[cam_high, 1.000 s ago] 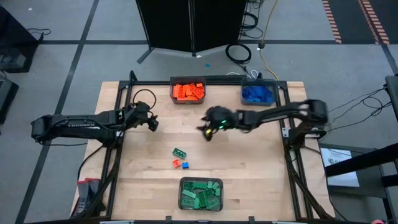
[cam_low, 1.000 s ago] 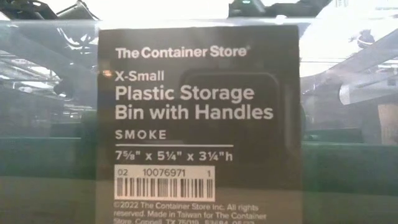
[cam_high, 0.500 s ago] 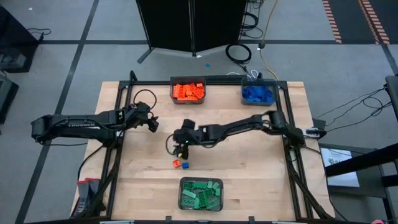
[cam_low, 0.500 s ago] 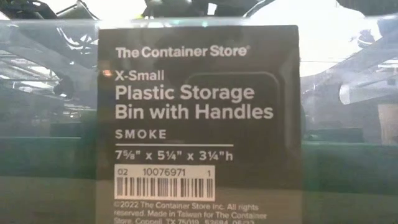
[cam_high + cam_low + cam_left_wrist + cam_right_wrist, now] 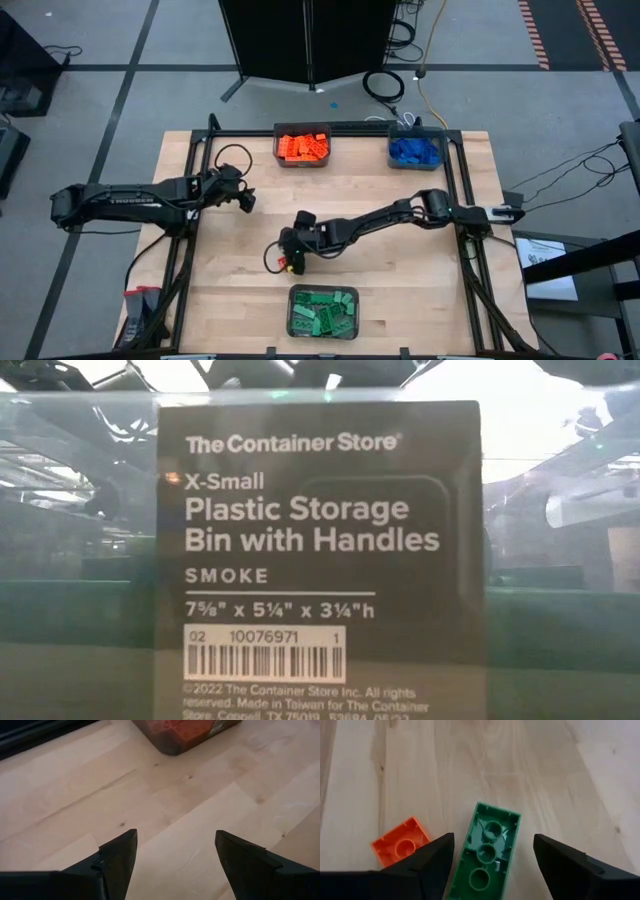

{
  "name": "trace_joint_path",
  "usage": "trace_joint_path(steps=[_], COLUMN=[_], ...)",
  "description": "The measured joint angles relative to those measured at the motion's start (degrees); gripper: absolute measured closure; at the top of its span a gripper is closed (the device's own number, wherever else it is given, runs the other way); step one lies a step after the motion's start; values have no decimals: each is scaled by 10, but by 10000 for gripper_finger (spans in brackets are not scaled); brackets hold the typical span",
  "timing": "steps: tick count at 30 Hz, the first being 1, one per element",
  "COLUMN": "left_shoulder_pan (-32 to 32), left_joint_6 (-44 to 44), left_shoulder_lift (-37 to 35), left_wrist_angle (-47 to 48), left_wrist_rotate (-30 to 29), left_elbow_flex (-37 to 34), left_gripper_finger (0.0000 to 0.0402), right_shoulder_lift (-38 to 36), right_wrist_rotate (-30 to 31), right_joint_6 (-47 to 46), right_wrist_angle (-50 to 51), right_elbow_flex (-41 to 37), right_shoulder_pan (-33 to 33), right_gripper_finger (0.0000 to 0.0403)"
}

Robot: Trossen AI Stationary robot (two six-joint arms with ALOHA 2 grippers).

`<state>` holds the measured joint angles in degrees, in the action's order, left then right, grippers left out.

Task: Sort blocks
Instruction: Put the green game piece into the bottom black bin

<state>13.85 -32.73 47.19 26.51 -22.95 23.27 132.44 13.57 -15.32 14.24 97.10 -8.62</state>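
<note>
Right wrist view: right tool (image 5: 494, 865), fingers spread wide, nothing held, poised over a green block (image 5: 485, 852) lying studs-down with its hollow underside and three inner tubes facing up. An orange block (image 5: 400, 842), smaller and also inverted, lies just beside it, apart, close to one finger.

High view: the right tool (image 5: 292, 250) sits near table centre, toward 6 o'clock, just short of the green bin (image 5: 323, 311). Orange bin (image 5: 301, 146) at 12 o'clock, blue bin (image 5: 416, 151) at 1 o'clock; all three hold sorted blocks. Left tool (image 5: 240, 197) waits toward 9 o'clock over bare table (image 5: 400, 280), fingers wide apart, empty.

Low view: blocked by a bin label.

Handling, judged: the green block is likely light, rigid hard plastic with smooth, somewhat slippery walls; not fragile. Best hold is probably across the two long side walls at mid-length, fingers square to them, so it cannot pivot. Thin walls should bear a firm pinch. Risk: the near finger may nudge the orange block on the way down.
</note>
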Motion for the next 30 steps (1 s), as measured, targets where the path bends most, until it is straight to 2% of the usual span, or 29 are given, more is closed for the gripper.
trace_joint_path(steps=[5,9,12,17,24,26,29,30], left_shoulder_pan=[0,0,0,0,0,0,0,0], left_joint_6=[0,0,0,0,0,0,0,0], left_shoulder_lift=[8,12,13,15,15,15,15,15], left_wrist_angle=[-1,-5,-5,-3,-3,-4,-4,-5], left_wrist_rotate=[0,0,1,2,1,-1,-6,-8], left_elbow_flex=[0,0,0,0,0,0,0,0], left_gripper_finger=[132,132,132,132,132,132,132,132], right_shoulder_lift=[17,28,24,-7,-107,-131,-161,-169], right_wrist_rotate=[-4,-45,-54,-52,-23,-54,-145,-152], right_joint_6=[-47,-50,-34,14,73,129,215,231], right_wrist_angle=[40,59,63,73,85,85,80,81], right_elbow_flex=[2,4,3,-1,-1,-1,-1,-1], right_shoulder_pan=[3,11,12,23,61,60,46,38], right_gripper_finger=[161,222,282,284,284,284,284,284])
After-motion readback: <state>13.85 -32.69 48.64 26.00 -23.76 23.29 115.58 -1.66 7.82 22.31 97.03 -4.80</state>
